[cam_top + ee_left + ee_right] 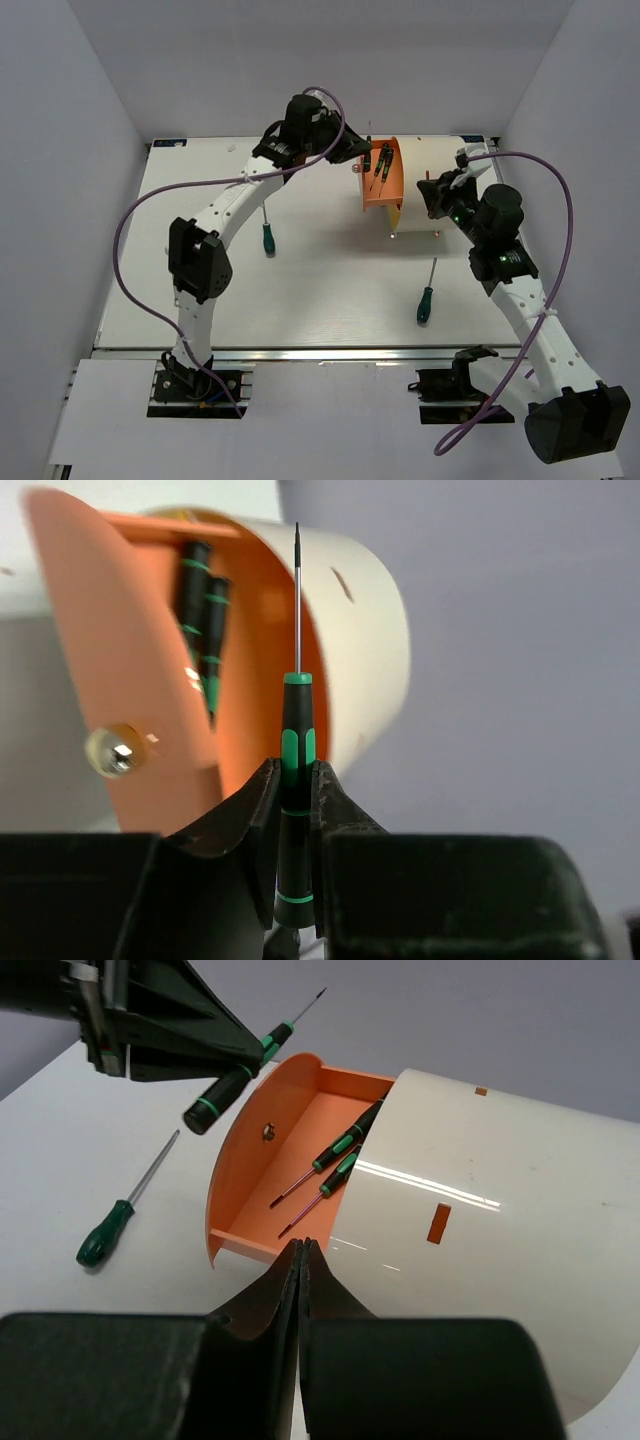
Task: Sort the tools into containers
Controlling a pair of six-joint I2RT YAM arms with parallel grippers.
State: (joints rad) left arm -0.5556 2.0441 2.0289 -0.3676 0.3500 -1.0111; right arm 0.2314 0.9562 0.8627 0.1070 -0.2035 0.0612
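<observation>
Drum (480, 1240) on its side on tabletop (320, 290), toward far edge, right of centre.
Drawer (235, 1190) pulled out of drum's left end.
Two screwdrivers (335, 1150) side by side in drawer, handles toward drum.
Held screwdriver (298, 740) between left fingers (262, 790), off tabletop, just beside drawer's front face, not touching it.
Left loose screwdriver (268, 235) on tabletop, left of centre, well apart from drawer.
Right loose screwdriver (427, 295) on tabletop, right of centre, nearer near edge.
Right fingers (280, 1295) at drum's near side.
</observation>
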